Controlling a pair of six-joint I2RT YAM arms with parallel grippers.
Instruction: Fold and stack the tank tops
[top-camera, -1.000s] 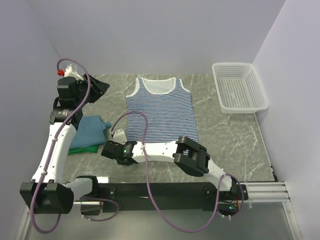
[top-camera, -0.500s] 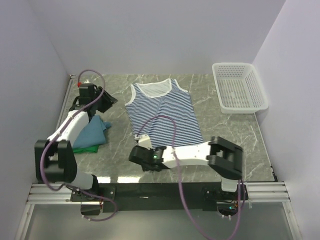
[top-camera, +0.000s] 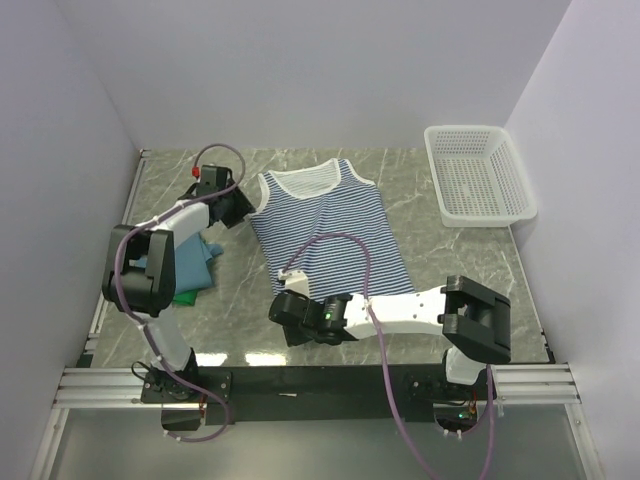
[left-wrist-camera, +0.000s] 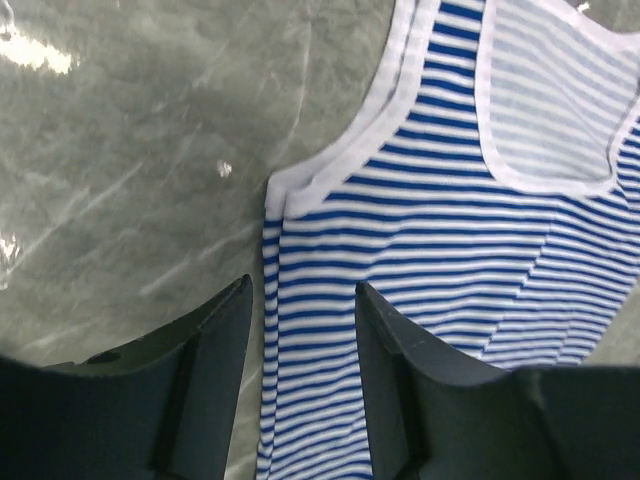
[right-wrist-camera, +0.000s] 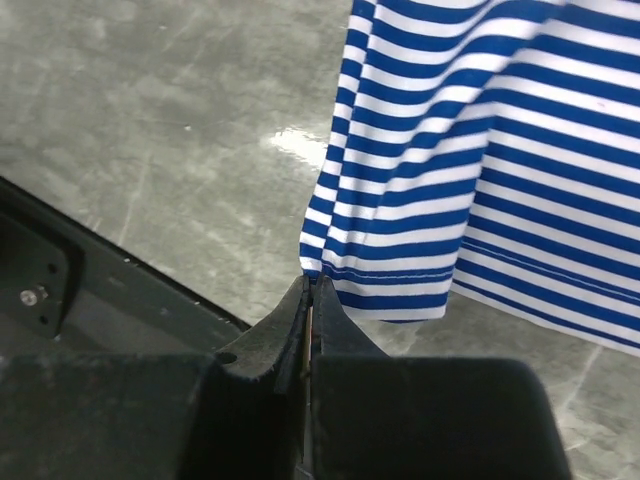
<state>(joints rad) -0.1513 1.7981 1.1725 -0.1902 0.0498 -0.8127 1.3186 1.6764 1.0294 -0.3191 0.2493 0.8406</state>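
A grey-green marbled tabletop (top-camera: 470, 270) fills the floor of a booth closed in by plain pale lavender walls (top-camera: 300, 70); the navy-and-white striped tank top (top-camera: 330, 225) lies near its middle, neckline toward the back wall, body slightly skewed and rippled toward its near hem. Well left of the striped tank top sits a bunched teal-blue tank top (top-camera: 195, 262), with a green tank top (top-camera: 185, 297) showing beneath its near edge. At the striped tank top's left side, just below the armhole, the left gripper (left-wrist-camera: 300, 300) stands with its jaws partly spread, one finger on each side of the striped side edge. At the near-left hem corner of the striped tank top, the right gripper (right-wrist-camera: 310, 285) has its jaws pressed together on that corner, pinching the cloth. Well right of the striped tank top, at the far corner, stands a white mesh basket (top-camera: 478, 180). The green tank top is mostly covered by the teal-blue one and the left arm, so its shape cannot be made out. From above, the right gripper's body hides the pinched corner. Whether the left fingers (left-wrist-camera: 215, 330) touch the cloth cannot be told.
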